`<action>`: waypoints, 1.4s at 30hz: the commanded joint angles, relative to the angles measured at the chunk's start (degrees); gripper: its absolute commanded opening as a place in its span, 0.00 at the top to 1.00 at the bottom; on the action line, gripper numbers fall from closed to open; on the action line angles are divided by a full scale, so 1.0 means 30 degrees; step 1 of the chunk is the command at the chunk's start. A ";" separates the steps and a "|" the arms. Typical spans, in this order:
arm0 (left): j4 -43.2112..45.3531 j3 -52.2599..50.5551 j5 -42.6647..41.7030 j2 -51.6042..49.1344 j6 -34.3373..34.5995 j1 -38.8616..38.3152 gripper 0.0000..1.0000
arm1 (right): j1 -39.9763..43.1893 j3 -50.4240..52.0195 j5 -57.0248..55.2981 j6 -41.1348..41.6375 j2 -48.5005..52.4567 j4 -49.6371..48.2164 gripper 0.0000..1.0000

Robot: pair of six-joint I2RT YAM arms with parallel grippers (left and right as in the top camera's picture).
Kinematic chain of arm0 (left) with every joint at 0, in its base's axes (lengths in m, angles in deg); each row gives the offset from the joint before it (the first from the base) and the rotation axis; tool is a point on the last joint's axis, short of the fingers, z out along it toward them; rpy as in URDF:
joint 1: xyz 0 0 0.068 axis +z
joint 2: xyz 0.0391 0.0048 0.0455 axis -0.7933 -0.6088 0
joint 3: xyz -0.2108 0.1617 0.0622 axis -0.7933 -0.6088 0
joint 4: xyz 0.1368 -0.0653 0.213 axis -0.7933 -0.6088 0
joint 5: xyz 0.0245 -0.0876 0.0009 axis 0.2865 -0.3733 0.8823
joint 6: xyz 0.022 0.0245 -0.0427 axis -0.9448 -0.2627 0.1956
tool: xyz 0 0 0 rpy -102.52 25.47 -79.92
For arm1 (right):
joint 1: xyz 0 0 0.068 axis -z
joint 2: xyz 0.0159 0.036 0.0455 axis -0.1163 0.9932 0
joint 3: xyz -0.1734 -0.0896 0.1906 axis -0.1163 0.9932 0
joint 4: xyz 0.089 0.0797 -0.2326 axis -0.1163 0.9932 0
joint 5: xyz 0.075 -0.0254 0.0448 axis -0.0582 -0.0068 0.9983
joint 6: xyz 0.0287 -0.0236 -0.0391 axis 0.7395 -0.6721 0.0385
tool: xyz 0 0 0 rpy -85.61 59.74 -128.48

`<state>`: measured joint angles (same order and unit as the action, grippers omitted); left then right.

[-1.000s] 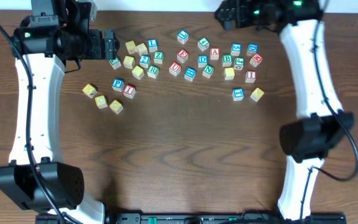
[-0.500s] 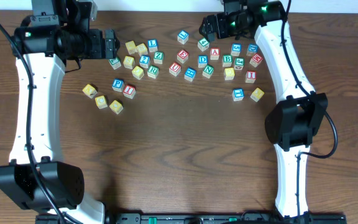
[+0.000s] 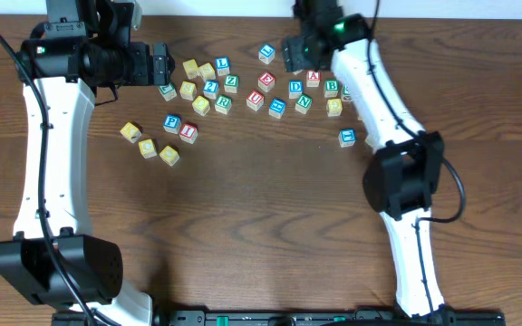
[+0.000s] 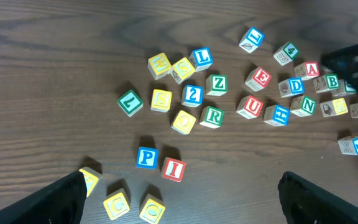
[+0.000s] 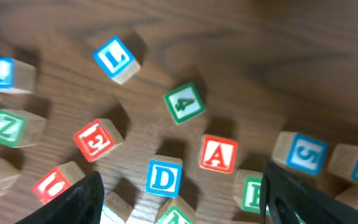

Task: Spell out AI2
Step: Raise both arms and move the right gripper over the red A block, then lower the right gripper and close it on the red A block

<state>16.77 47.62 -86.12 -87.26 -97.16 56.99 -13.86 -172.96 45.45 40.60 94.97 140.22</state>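
red a block (image 5: pixel 218 154) face up on the bench (image 3: pixel 261 199), in the cluster on the right arm's side – near the blue d block (image 5: pixel 164 178), the green 4 block (image 5: pixel 184 103) a little further off. from overhead, the same red a block (image 3: pixel 313 78) between d and the green b block (image 3: pixel 331 87), close to the far edge.

blue 2 block (image 4: pixel 192 94) in the other cluster, on the left arm's side, face up, just beside the green z block (image 4: pixel 216 84) and a yellow block (image 4: pixel 161 99). red i block (image 4: pixel 173 168) apart from that cluster, nearer the middle of the bench, just beside the blue p block (image 4: pixel 146 157); touching or not, cannot tell. all three well apart from one another, none lined up.

right pincer (image 5: pixel 182 177) spread wide over the a–d–4 group, its dark fingers (image 5: pixel 79 202) at the lower corners of the wrist view, clear of every block. from overhead, right pincer (image 3: pixel 293 50) at the far edge, near the a.

left pincer (image 4: pixel 182 180) likewise spread wide, fingers (image 4: pixel 55 199) at the lower corners, gripping nothing. from overhead, left pincer (image 3: pixel 159 63) at the outer far corner of its cluster, away from the 2 and the i.
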 commanded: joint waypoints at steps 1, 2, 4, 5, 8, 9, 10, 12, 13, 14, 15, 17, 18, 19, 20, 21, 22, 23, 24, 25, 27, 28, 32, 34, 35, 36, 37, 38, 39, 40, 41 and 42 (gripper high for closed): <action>-0.0029 0.0546 -0.0109 -0.0022 0.0102 0.0073 0.02 | -0.0335 -0.0240 -0.2229 0.1479 0.0867 0.0007 0.27; -0.0029 0.0546 -0.0102 -0.0022 0.0102 0.0073 0.02 | -0.0342 -0.0240 -0.2259 0.1741 0.1042 0.0007 0.27; -0.0029 0.0546 -0.0102 -0.0022 0.0102 0.0073 0.02 | -0.0328 -0.0240 -0.2324 0.2433 0.1392 -0.0029 0.28; -0.0029 0.0546 -0.0102 -0.0022 0.0102 0.0073 0.03 | -0.0277 -0.0240 -0.2412 0.2849 0.1515 -0.0036 0.29; -0.0029 0.0546 -0.0102 -0.0022 0.0102 0.0073 0.03 | -0.0138 -0.0240 -0.2849 0.3665 0.2025 -0.0189 0.30; -0.0029 0.0546 -0.0109 -0.0022 0.0102 0.0073 0.02 | -0.0073 -0.0240 -0.2856 0.3657 0.2055 -0.0270 0.30; -0.0029 0.0546 -0.0102 -0.0022 0.0102 0.0073 0.02 | -0.0044 -0.0233 -0.2892 0.3657 0.2208 -0.0328 0.31; -0.0029 0.0546 -0.0109 -0.0022 0.0102 0.0073 0.02 | 0.0036 -0.0233 -0.2900 0.3665 0.2361 -0.0408 0.31; -0.0029 0.0546 -0.0102 -0.0022 0.0102 0.0073 0.02 | 0.0080 -0.0233 -0.2922 0.3672 0.2514 -0.0459 0.31; -0.0022 0.0546 -0.0109 -0.0022 0.0102 0.0073 0.02 | 0.0117 -0.0233 -0.3082 0.3934 0.2579 -0.0466 0.31; -0.0029 0.0546 -0.0102 -0.0022 0.0102 0.0073 0.02 | 0.0146 -0.0233 -0.3286 0.4218 0.2681 -0.0444 0.31; -0.0029 0.0546 -0.0102 -0.0022 0.0102 0.0073 0.02 | 0.0226 -0.0233 -0.3461 0.4561 0.2878 -0.0437 0.31; -0.0022 0.0546 -0.0109 -0.0022 0.0102 0.0073 0.02 | 0.0277 -0.0233 -0.3453 0.4699 0.2951 -0.0466 0.31; -0.0029 0.0546 -0.0102 -0.0022 0.0102 0.0073 0.02 | 0.0321 -0.0233 -0.3439 0.4809 0.2987 -0.0495 0.31; -0.0029 0.0546 -0.0109 -0.0022 0.0102 0.0073 0.02 | 0.0357 -0.0233 -0.3366 0.4801 0.3009 -0.0532 0.31; -0.0029 0.0546 -0.0109 -0.0022 0.0102 0.0073 0.02 | 0.0386 -0.0233 -0.3366 0.4801 0.3075 -0.0641 0.31; -0.0029 0.0546 -0.0102 -0.0022 0.0102 0.0073 0.02 | 0.0408 -0.0233 -0.3293 0.4794 0.3075 -0.0743 0.31; -0.0029 0.0546 -0.0102 -0.0022 0.0102 0.0073 0.02 | 0.0430 -0.0233 -0.3286 0.4794 0.3096 -0.0860 0.32; -0.0029 0.0546 -0.0102 -0.0022 0.0102 0.0073 0.02 | 0.0437 -0.0233 -0.3279 0.4794 0.3133 -0.0976 0.32; -0.0022 0.0546 -0.0102 -0.0022 0.0102 0.0073 0.02 | 0.0459 -0.0233 -0.3228 0.4794 0.3169 -0.1107 0.32; -0.0022 0.0546 -0.0102 -0.0022 0.0102 0.0073 0.02 | 0.0459 -0.0233 -0.3147 0.4794 0.3242 -0.1304 0.33; -0.0029 0.0546 -0.0102 -0.0022 0.0102 0.0073 0.03 | 0.0459 -0.0233 -0.3155 0.4794 0.3300 -0.1406 0.34; -0.0029 0.0546 -0.0102 -0.0022 0.0102 0.0073 0.02 | 0.0459 -0.0233 -0.3155 0.4794 0.3308 -0.1413 0.38; -0.0022 0.0546 -0.0102 -0.0022 0.0102 0.0073 0.02 | 0.0459 -0.0233 -0.3155 0.4794 0.3300 -0.1413 0.42; -0.0029 0.0546 -0.0102 -0.0022 0.0102 0.0073 0.03 | 0.0459 -0.0233 -0.3155 0.4801 0.3308 -0.1406 0.43; -0.0022 0.0546 -0.0109 -0.0022 0.0102 0.0073 0.02 | 0.0459 -0.0219 -0.3162 0.4801 0.3308 -0.1406 0.44; -0.0029 0.0546 -0.0102 -0.0022 0.0102 0.0073 0.02 | 0.0459 -0.0168 -0.3162 0.4801 0.3308 -0.1428 0.45; -0.0029 0.0546 -0.0102 -0.0022 0.0102 0.0073 0.03 | 0.0459 -0.0117 -0.3155 0.4801 0.3308 -0.1435 0.45; -0.0029 0.0546 -0.0102 -0.0022 0.0102 0.0073 0.03 | 0.0459 -0.0109 -0.3155 0.4801 0.3308 -0.1435 0.46; -0.0029 0.0546 -0.0102 -0.0022 0.0102 0.0073 0.02 | 0.0459 -0.0066 -0.3162 0.4801 0.3315 -0.1457 0.46; -0.0022 0.0546 -0.0102 -0.0022 0.0102 0.0073 0.03 | 0.0459 0.0051 -0.3162 0.4801 0.3315 -0.1574 0.46; -0.0029 0.0546 -0.0109 -0.0022 0.0102 0.0073 0.02 | 0.0459 0.0153 -0.3155 0.4801 0.3315 -0.1676 0.47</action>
<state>16.77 47.62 -86.12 -87.26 -97.16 56.99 -12.65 -172.94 36.60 54.52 103.41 135.72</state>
